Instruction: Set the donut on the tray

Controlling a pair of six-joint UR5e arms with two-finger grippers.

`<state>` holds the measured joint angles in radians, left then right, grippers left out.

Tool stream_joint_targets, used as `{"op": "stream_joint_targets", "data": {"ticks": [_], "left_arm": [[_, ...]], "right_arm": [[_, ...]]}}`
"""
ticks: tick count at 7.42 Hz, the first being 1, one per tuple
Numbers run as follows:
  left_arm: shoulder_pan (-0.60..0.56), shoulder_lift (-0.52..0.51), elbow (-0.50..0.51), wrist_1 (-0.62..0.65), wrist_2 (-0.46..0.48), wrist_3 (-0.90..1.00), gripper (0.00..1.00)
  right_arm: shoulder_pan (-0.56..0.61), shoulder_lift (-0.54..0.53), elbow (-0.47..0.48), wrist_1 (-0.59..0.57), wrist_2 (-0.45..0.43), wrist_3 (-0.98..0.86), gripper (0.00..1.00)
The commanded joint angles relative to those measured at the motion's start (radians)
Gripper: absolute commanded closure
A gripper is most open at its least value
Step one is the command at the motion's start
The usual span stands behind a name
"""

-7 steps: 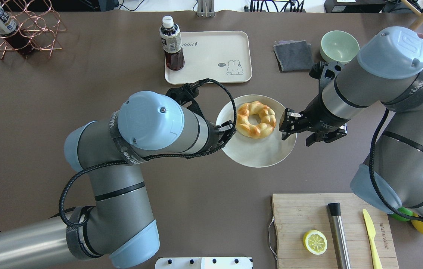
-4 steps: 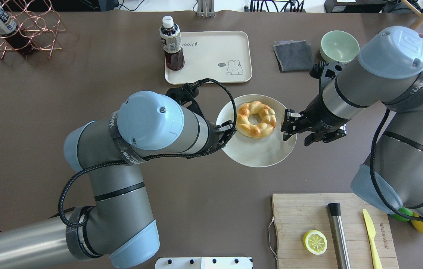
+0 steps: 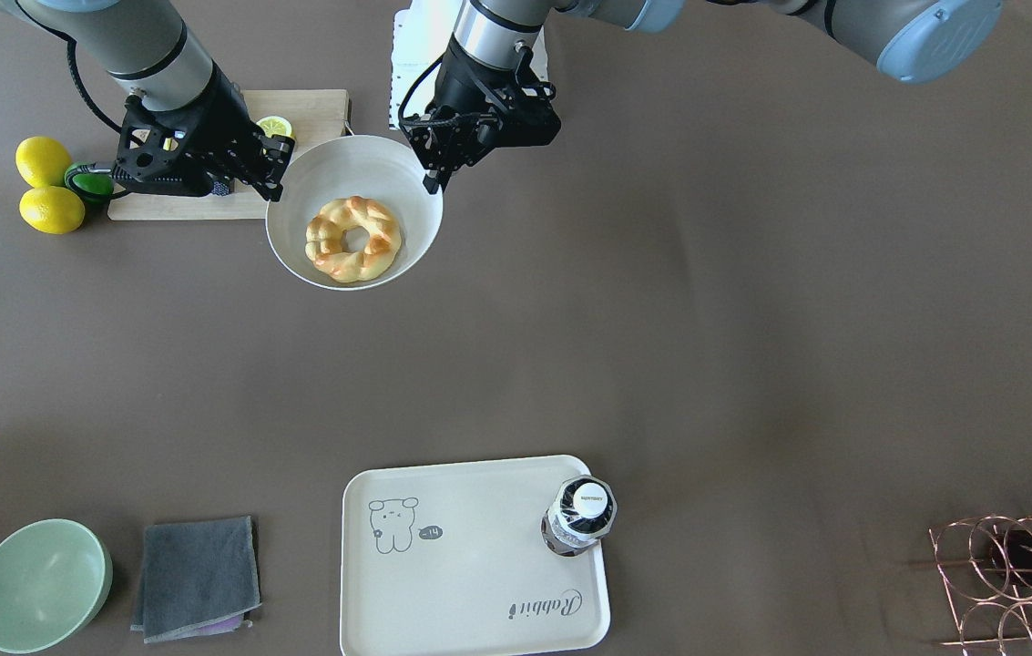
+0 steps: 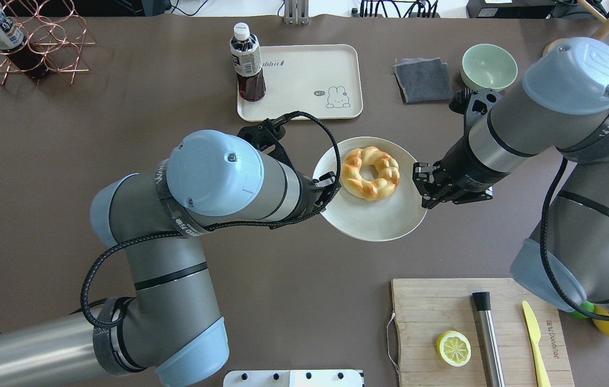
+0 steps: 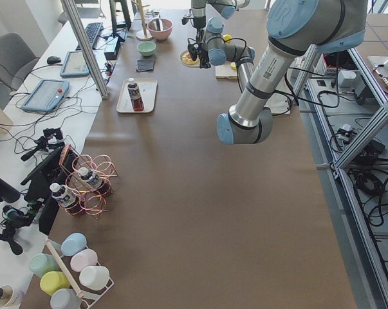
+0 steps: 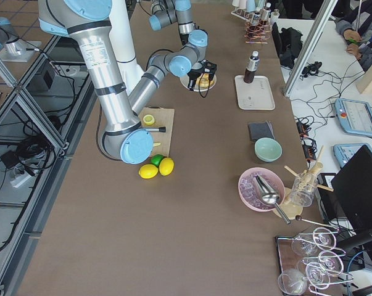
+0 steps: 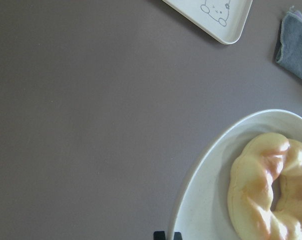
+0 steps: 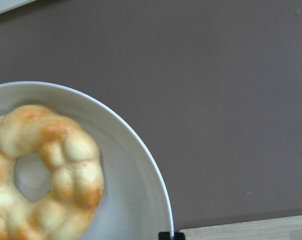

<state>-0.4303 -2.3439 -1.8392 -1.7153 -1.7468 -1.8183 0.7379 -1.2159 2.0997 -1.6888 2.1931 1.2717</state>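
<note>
The golden braided donut lies on a round white plate, also seen from the front. My left gripper is shut on the plate's left rim, and the rim runs between its fingertips in the left wrist view. My right gripper is shut on the right rim, as the right wrist view shows. The plate seems held well above the table. The cream rabbit tray lies beyond the plate, towards the table's far side.
A dark drink bottle stands on the tray's left end. A grey cloth and a green bowl lie to the tray's right. A wooden cutting board with a lemon half is at the near right. A copper wire rack is at the far left.
My right gripper has closed on the plate's right rim. The plate and donut barely moved. The left arm barely moved.
</note>
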Motion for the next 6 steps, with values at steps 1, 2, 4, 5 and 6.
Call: {"op": "stream_joint_targets", "data": {"ticks": [1,2,4,5,6], "left_arm": [[-0.004,0.003,0.0,0.002,0.001,-0.001,0.02],[-0.007,0.005,-0.002,0.006,0.003,-0.003,0.02],[-0.042,0.037,-0.035,0.019,-0.005,-0.001,0.02],[-0.065,0.049,-0.081,0.078,-0.008,0.008,0.02],[-0.076,0.049,-0.103,0.123,-0.046,0.013,0.02]], "right_arm": [[0.0,0.01,0.0,0.003,0.005,0.006,1.0],[-0.003,0.016,-0.004,0.008,0.028,0.014,1.0],[0.018,0.031,-0.041,0.012,0.028,0.041,1.0],[0.037,0.083,-0.109,0.012,0.027,0.043,1.0],[0.061,0.146,-0.204,0.012,0.024,0.046,1.0]]}}
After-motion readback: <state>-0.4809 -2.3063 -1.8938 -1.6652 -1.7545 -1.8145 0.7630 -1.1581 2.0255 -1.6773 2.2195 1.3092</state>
